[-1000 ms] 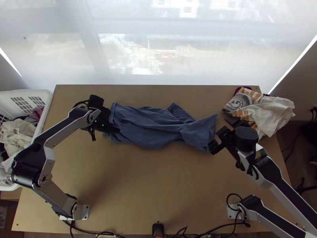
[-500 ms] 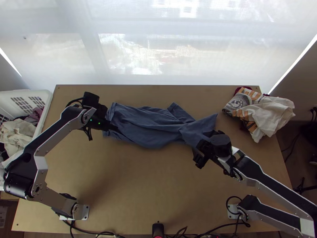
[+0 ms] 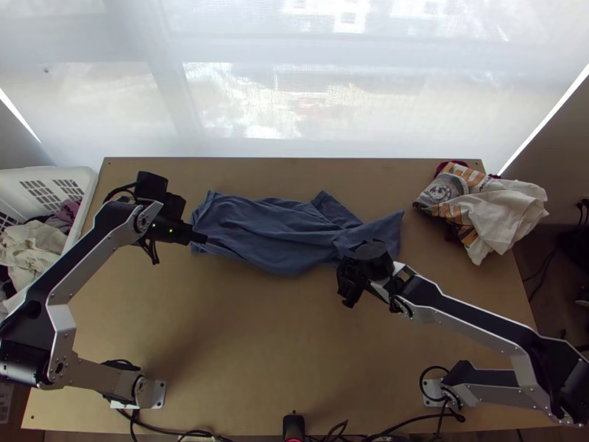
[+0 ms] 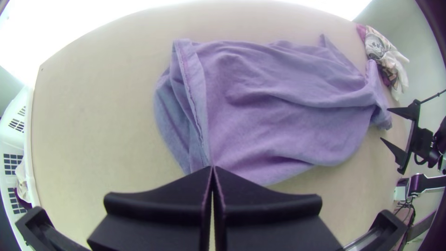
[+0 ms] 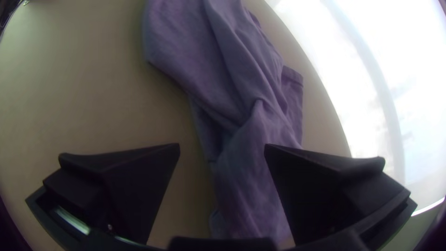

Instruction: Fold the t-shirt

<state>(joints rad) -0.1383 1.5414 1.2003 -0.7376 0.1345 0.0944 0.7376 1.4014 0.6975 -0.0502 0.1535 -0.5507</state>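
The blue t-shirt [image 3: 272, 228] lies in a long, rumpled strip across the table's far half, its right part twisted. At its left end, my left gripper [image 3: 205, 239] has its tips by the near corner. My right gripper [image 3: 353, 278] is above the near edge of the shirt's right part. In the left wrist view the left gripper [image 4: 212, 168] is shut, tips meeting beside the hem of the shirt [image 4: 288, 102], which looks doubled over there. The right gripper [image 5: 222, 148] stands open in the right wrist view, fingers wide apart above the shirt [image 5: 232, 79], nothing held.
A heap of white, orange and maroon cloth [image 3: 501, 214] lies at the table's far right corner. Beyond the left edge stands a white basket [image 3: 87, 184] with clothes. Bare wood [image 3: 250, 339] stretches in front of the shirt. Cables run along the near edge.
My left gripper has risen a little at the shirt's left end. The right gripper has travelled left and slightly nearer, from the shirt's right end to over its near edge. The shirt looks unmoved.
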